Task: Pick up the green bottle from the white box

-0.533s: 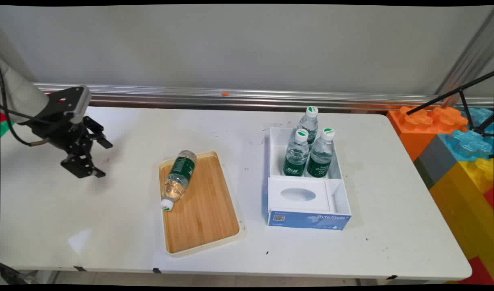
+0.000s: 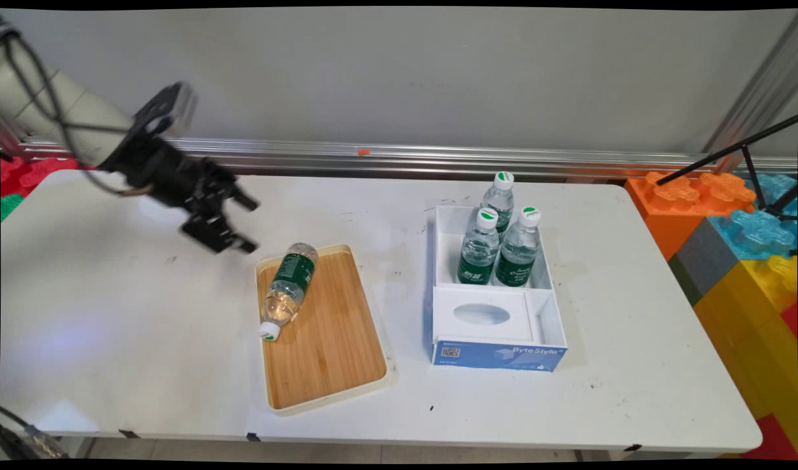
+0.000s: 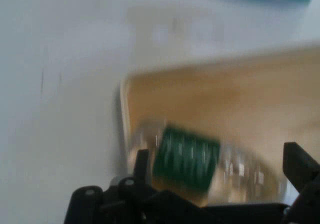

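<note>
The black two-finger end effector (image 2: 232, 228), its fingers spread and empty, is hovering near the far left corner of the bamboo tray (image 2: 334, 365), where a green-labelled clear plastic water bottle (image 2: 289, 284) is lying untouched.

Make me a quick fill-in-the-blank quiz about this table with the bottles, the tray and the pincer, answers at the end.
1. The bottle on the tray is lying on its ____.
2. The box holds ____ upright bottles.
3. The pincer, open, holds ____.
4. In the main view, the tray is ____ of the box.

Answers: side; three; nothing; left
</note>
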